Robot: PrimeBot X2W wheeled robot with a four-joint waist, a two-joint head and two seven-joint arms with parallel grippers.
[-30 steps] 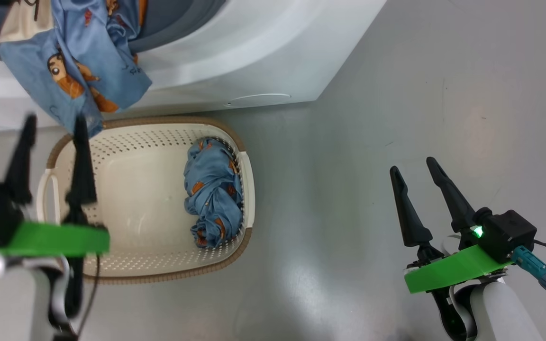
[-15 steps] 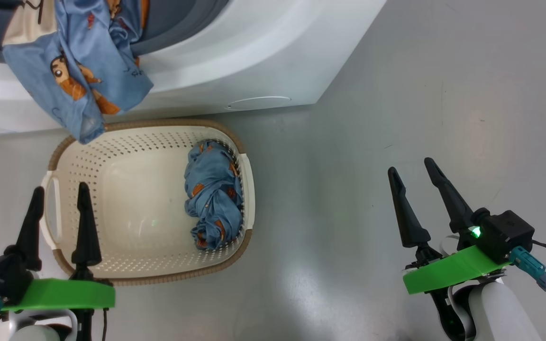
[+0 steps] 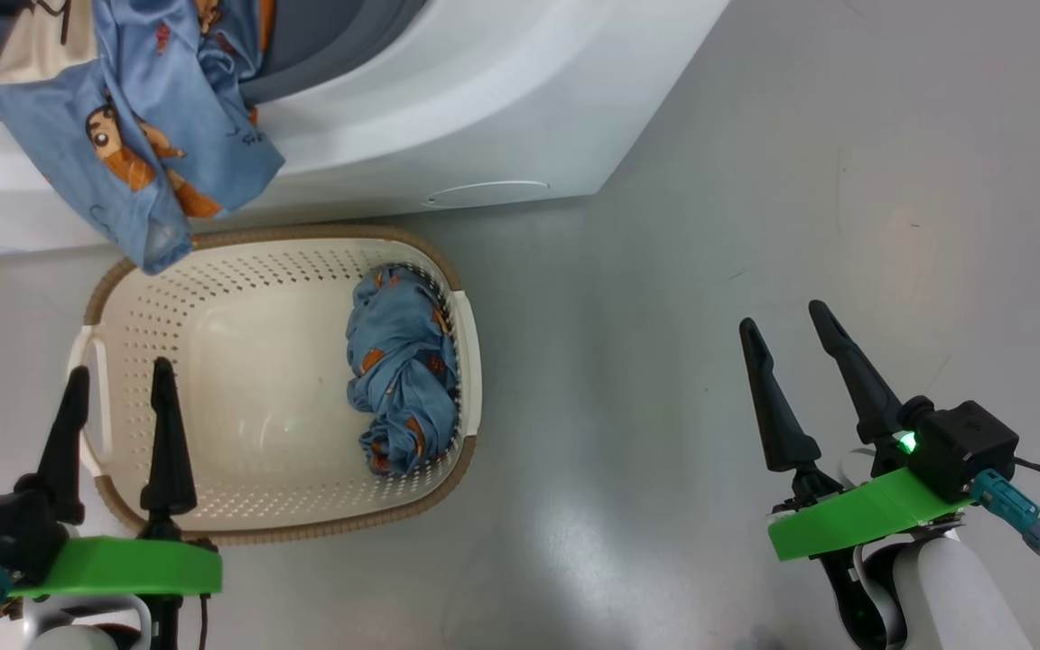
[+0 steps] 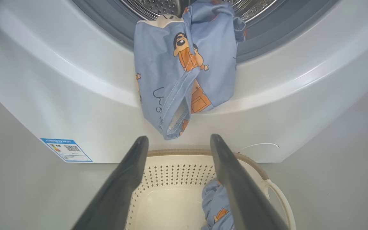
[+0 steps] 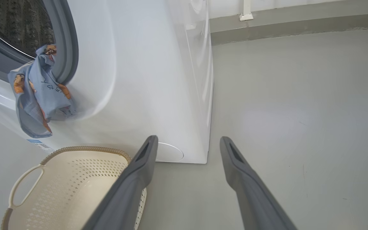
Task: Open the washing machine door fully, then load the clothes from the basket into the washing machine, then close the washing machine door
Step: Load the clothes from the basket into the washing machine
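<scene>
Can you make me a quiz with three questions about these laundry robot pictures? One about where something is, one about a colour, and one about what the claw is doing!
1. Where is the hanging garment?
A. draped over the lip of the washing machine opening
B. flat on the floor
C. pinched in a claw

2. What colour is the rim of the basket?
A. green
B. brown
C. red

3. How is the left gripper?
A. shut on cloth
B. open, holding nothing
C. shut, empty

Answers:
1 A, it hangs out of the opening down the white front.
2 B, a brown woven band tops the cream wall.
3 B, its fingers stand apart with nothing between.
</scene>
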